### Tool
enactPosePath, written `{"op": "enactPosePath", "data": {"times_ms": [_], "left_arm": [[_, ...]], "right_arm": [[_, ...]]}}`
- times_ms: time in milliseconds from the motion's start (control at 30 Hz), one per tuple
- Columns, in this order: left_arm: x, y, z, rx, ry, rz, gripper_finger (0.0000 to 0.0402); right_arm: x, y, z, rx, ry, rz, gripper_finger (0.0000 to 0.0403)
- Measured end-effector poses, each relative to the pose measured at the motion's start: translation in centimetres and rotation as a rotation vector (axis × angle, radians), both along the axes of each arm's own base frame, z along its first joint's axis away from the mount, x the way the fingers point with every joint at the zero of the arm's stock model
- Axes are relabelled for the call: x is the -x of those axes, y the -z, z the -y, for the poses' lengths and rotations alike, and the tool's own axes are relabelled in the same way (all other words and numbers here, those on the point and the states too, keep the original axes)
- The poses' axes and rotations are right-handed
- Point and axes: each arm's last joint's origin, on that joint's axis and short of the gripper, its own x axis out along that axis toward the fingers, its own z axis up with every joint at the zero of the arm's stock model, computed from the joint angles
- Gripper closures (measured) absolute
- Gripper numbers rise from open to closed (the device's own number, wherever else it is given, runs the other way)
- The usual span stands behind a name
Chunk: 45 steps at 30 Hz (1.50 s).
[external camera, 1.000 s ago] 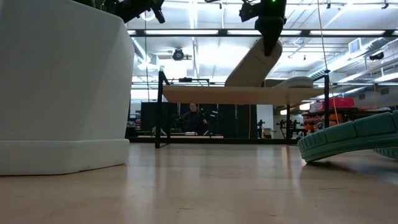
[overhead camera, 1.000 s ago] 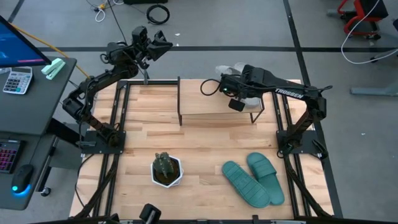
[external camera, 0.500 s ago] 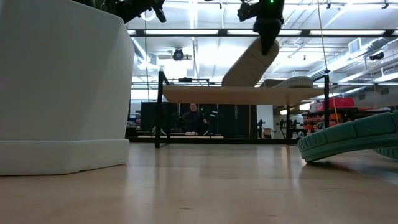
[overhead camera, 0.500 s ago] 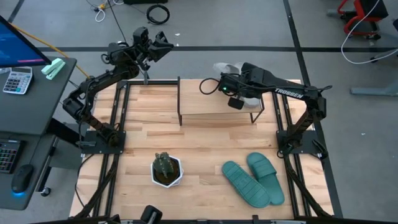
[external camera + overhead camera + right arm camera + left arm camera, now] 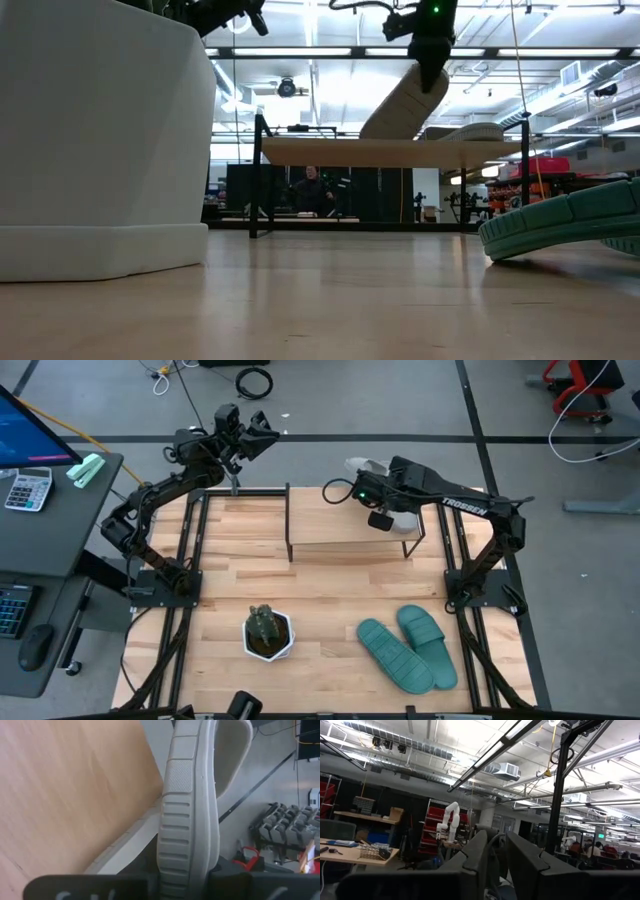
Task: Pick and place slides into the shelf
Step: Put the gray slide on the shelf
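Observation:
My right gripper (image 5: 370, 490) hovers over the far right part of the shelf (image 5: 340, 542), shut on a grey-white slide (image 5: 405, 105) that slants down from it. The slide's lower end is level with the plank top (image 5: 390, 152); I cannot tell whether it touches. The second grey-white slide (image 5: 480, 131) lies flat on the plank, to the right of the held one. The teal pair (image 5: 410, 645) lies side by side on the table's near right. My left gripper (image 5: 258, 432) waits raised beyond the far left corner, fingers (image 5: 475, 857) narrowly open and holding nothing. My right gripper pinches the grey-white slide at its upper end (image 5: 428, 75), one finger on each face, the ribbed sole edge (image 5: 189, 850) showing between them. The fingers come from above, pointing down. The slide hangs tilted below them, its lower end (image 5: 372, 130) toward the table's left, past the plank's far edge.
A potted plant in a white pot (image 5: 268, 632) stands near the table's near edge, left of the teal slides; it fills the left of the low view (image 5: 100, 140). Bare plank lies left of the held slide. A desk with a calculator (image 5: 28, 488) stands off the table's left.
My right gripper, still shut on the slide, has shifted slightly toward the table's far edge. The slide has kept its tilt, its lower end staying by the shelf top.

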Motion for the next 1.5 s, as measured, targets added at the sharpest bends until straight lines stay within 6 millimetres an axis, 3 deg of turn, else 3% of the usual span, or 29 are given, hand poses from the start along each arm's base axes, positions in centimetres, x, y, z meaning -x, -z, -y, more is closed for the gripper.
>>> {"op": "enactPosePath", "data": {"times_ms": [300, 467, 1500], "left_arm": [[0.0, 0.0, 0.0, -0.002, -0.001, 0.000, 0.0321], [0.0, 0.0, 0.0, -0.002, 0.000, 0.000, 0.0321], [0.0, 0.0, 0.0, -0.001, 0.000, -0.001, 0.0322]], "right_arm": [[-0.4, 3.1, -0.7, -0.019, -0.039, -0.082, 0.0348], [-0.8, 3.8, -1.3, -0.055, -0.064, -0.070, 0.0348], [-1.4, 4.2, -2.0, -0.265, -0.096, 0.039, 0.0338]]}}
